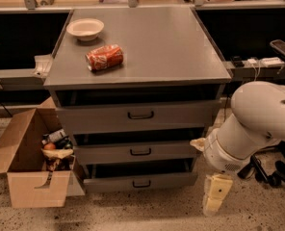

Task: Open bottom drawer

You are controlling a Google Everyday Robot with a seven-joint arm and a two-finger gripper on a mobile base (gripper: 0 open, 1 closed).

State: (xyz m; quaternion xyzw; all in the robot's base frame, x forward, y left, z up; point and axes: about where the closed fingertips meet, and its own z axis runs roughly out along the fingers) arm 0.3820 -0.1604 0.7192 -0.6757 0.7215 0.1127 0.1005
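The grey metal cabinet (147, 76) has three drawers. The bottom drawer (109, 183) is the slimmest, just above the floor, with a small dark loop handle (141, 183) at its centre and a dark gap above its front. My gripper (215, 195) is a cream piece hanging from the white arm (258, 124). It sits low near the floor, just right of the bottom drawer's right end and apart from the handle. It holds nothing that I can see.
A white bowl (85, 29) and a crushed red can (104, 57) lie on the cabinet top. An open cardboard box (29, 177) of rubbish stands left of the drawers. A black chair base (270, 174) and cables are at the right.
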